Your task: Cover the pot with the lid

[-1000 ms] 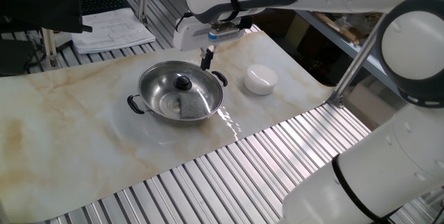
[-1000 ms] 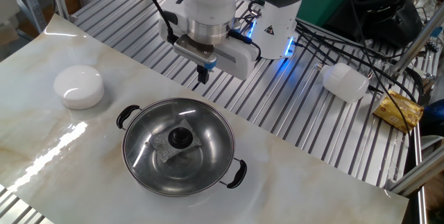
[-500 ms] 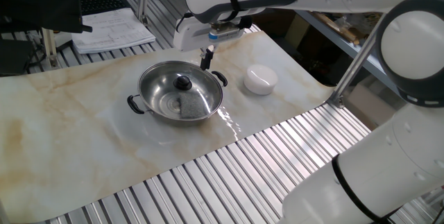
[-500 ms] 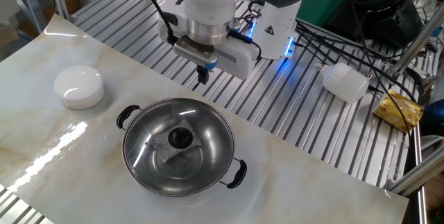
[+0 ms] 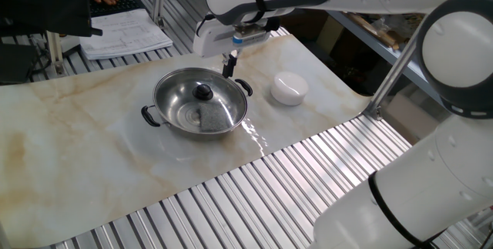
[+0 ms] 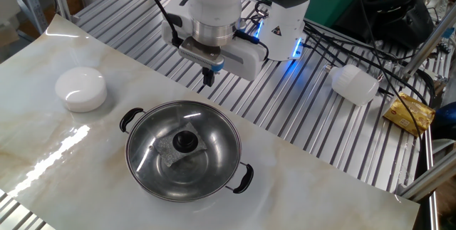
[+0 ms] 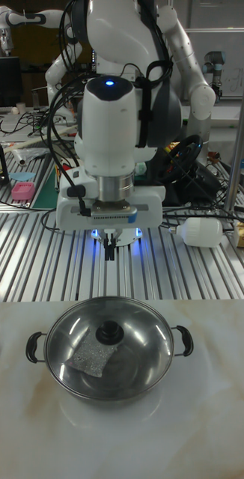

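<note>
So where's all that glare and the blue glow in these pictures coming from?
In one fixed view, a bright streak of reflected light lies on the glossy table beside the pot. In the other fixed view, a similar streak shows near the white dome, and blue light shines on the arm's base. In the tall fixed view, blue light glows above the gripper, and the lid shows pale reflections.

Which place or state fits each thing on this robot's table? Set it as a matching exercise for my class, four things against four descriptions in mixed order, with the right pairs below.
Things:
1. lid
2. gripper
3. white dome
4. pot

Descriptions:
A. raised beyond the pot's rim, fingers together, holding nothing
B. on the marble sheet, lid on it
C. seated on the pot, black knob up
D. alone on the marble sheet, apart from the pot

Pairs: 1-C, 2-A, 3-D, 4-B
</note>
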Available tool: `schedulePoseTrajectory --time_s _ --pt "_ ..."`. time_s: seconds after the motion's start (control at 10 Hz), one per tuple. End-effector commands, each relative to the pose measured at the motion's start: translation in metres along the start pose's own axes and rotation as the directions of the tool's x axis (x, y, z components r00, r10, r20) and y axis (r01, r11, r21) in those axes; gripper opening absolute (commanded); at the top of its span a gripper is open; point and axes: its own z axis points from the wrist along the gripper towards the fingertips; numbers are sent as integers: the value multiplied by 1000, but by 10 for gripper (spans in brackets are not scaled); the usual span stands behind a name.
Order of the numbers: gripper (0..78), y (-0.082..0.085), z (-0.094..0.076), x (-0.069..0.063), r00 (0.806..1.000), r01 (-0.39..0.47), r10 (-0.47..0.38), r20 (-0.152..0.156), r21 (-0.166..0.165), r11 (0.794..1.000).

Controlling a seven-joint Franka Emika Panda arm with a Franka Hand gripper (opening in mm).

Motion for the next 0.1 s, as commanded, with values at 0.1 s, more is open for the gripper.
schedulePoseTrajectory --time_s 0.1 --pt "11 0 -1 0 1000 6 -6 2 2 1000"
